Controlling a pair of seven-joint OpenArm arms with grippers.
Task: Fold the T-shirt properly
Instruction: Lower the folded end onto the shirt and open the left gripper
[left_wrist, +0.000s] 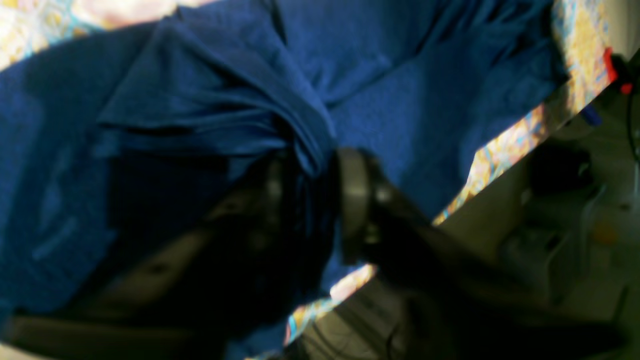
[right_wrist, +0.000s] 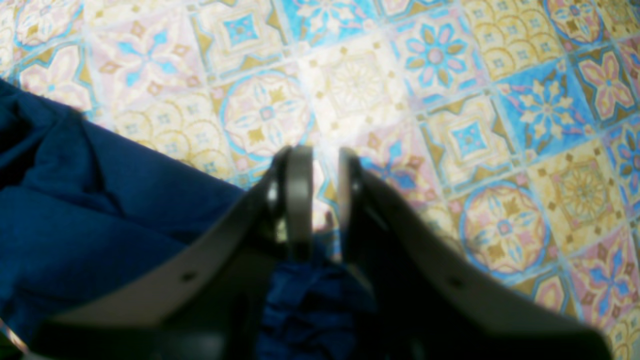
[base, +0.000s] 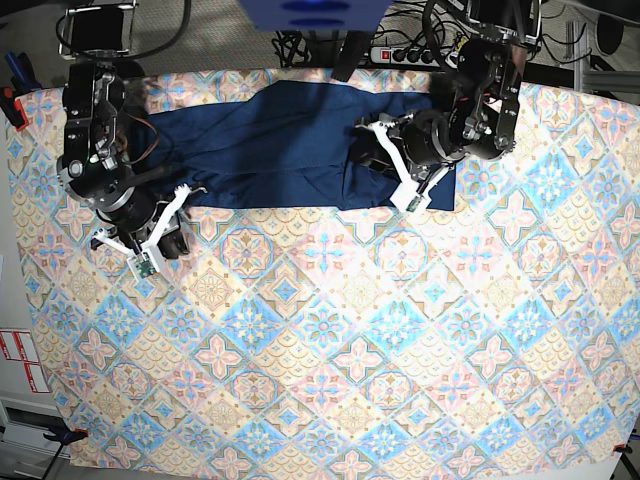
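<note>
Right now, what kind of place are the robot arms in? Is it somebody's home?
Probably a robot lab or workshop, not a home. Two arms work over a table with a patterned tablecloth, a power strip and cables sit behind it, and clamps hold the cloth's edge.

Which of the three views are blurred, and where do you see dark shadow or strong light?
Left wrist view: blurred, the left gripper in dark shadow against the T-shirt. Right wrist view: soft, with a bright patch on the tablecloth above the right gripper. Base view: sharp, evenly lit.

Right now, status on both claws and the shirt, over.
Left claw has bunched shirt between its jaws. Right claw is empty over the tablecloth. Nothing in the way.
</note>
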